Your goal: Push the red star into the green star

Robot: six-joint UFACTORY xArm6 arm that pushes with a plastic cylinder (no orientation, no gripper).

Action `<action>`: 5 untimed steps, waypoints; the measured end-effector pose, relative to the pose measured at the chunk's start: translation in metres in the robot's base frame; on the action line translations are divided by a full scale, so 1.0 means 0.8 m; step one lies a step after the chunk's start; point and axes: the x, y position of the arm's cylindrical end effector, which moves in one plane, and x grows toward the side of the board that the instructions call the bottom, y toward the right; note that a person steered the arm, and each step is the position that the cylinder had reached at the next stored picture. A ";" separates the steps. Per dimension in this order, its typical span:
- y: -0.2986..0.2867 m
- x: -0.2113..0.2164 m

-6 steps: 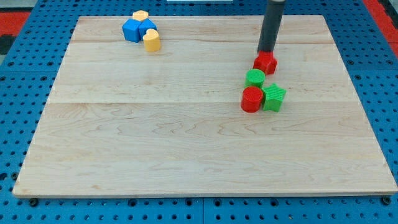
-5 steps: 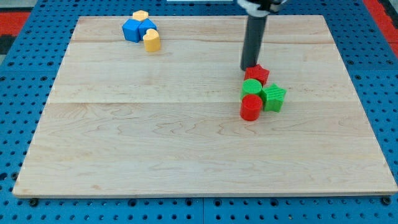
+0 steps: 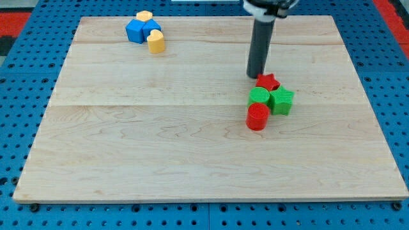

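The red star (image 3: 268, 82) lies right of the board's middle, touching the green star (image 3: 281, 100) just below and to its right. My tip (image 3: 256, 76) stands at the red star's upper left edge, touching or nearly touching it. A green round block (image 3: 258, 97) sits under the red star, left of the green star. A red cylinder (image 3: 257, 117) stands just below the green round block.
A blue block (image 3: 140, 30), a yellow block (image 3: 144, 15) above it and a yellow block (image 3: 156, 41) below right cluster at the wooden board's (image 3: 160, 140) top left. Blue pegboard surrounds the board.
My tip moved left and down, pushing the red star down toward the green star. The green round block and red cylinder shifted slightly down.
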 end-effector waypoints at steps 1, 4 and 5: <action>-0.002 0.032; 0.061 0.037; 0.062 0.078</action>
